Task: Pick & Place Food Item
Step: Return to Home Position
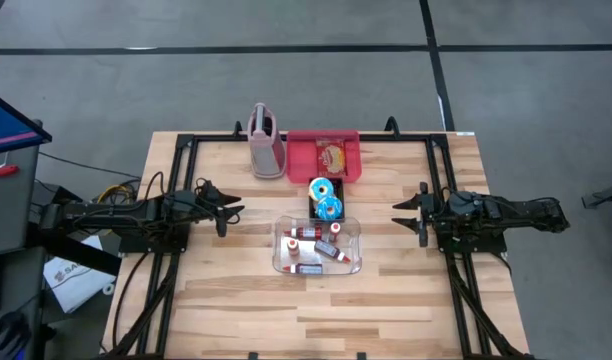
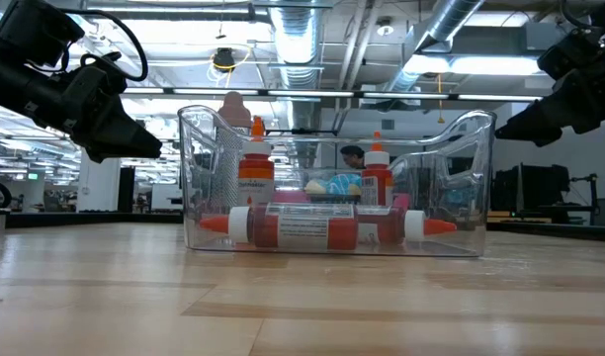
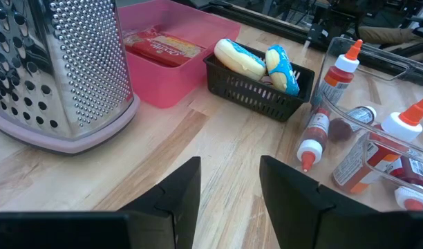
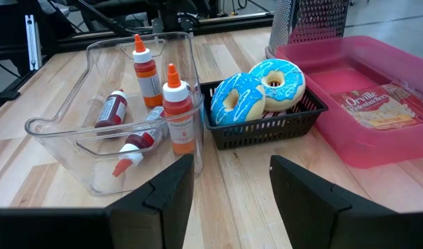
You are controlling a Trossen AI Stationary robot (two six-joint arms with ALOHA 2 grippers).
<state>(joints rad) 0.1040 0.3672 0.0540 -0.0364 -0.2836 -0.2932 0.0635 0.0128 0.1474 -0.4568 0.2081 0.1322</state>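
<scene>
2 donuts [image 4: 233, 99] sit in the black bin [image 4: 267, 129], so nothing's left to carry. My left jaws and right jaws hang spread, empty, well apart from it on either side.

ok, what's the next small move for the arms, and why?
Probably retract both arms to their rest pose and pick nothing more. The blue donut and the light blue donut already sit in the black bin. The left gripper and the right gripper hang open and empty on either side of the clear bin.
</scene>
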